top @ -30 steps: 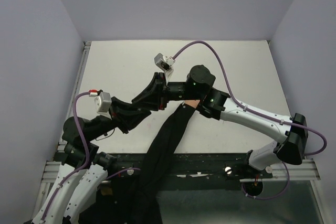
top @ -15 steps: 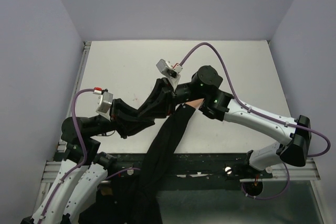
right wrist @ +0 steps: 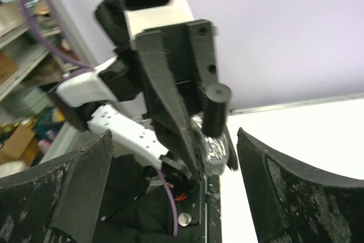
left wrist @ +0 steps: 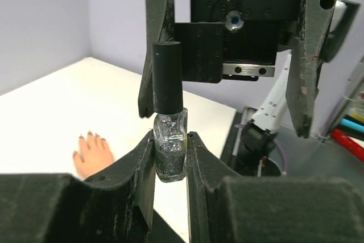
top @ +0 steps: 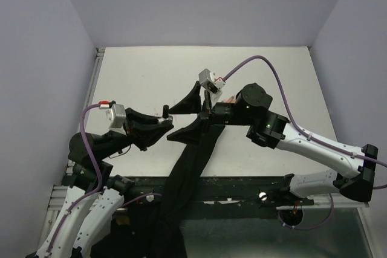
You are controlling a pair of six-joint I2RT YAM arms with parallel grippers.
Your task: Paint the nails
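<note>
Looking through the left wrist view, you have the left tool (left wrist: 170, 140) clamped on a small glittery bottle (left wrist: 169, 155). The bottle stands upright between the fingers, and its tall black cap (left wrist: 167, 78) is on and rises clear above them. The right tool (right wrist: 173, 135) faces it head-on with its fingers spread wide apart, gripping nothing. From the right wrist view the bottle sits close in front of that gap, with the cap nearer one finger than the other.

The nails (left wrist: 91, 136) you are meant to paint are the greyish-purple tips of the pale peach fake hand (left wrist: 94, 156). It lies flat on the white counter (left wrist: 45, 101), down and to the left of the bottle in the left wrist view, and neither tool touches it. From above, your right arm covers most of the hand itself. Only its fingertips and long black sleeve (top: 192, 158) show there, the sleeve running from under the arm off the counter's near edge.
</note>
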